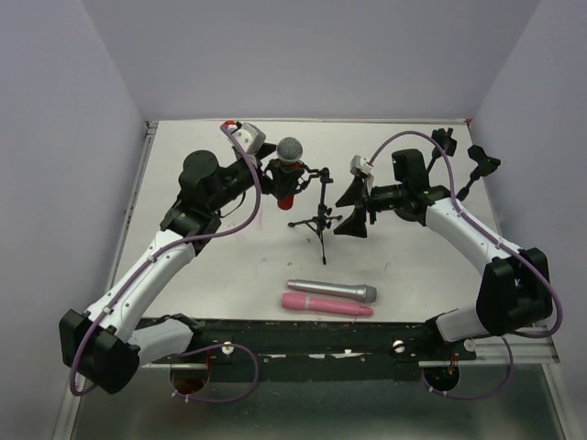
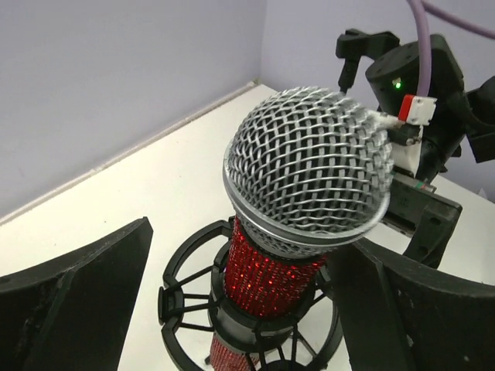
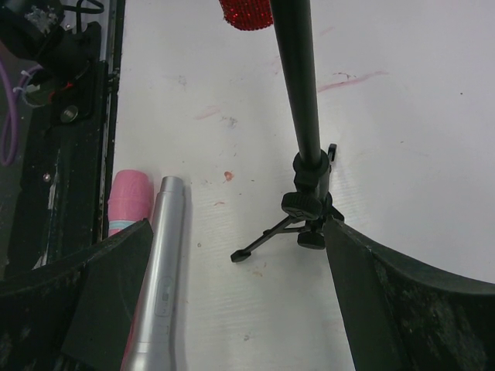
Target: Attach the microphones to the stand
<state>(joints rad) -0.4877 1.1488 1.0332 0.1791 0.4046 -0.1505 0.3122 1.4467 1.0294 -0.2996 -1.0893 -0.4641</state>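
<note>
Red mic [image 1: 289, 165] sits in stand [image 1: 321, 215] clip, upper center. Left gripper [image 2: 247, 309] fingers spread wide around it, not gripping. Right gripper [image 3: 247, 309] open at the pole. 2 left lying lower center: silver mic [image 1: 332, 291], pink mic [image 1: 326, 305].

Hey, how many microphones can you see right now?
3. The red microphone sits in the cradle of the stand; the silver microphone and the pink microphone lie side by side on the table, toward its near edge. None seems hidden.

Glittery red microphone [image 2: 267, 282], shiny metal mesh head [image 2: 309, 166]
</note>
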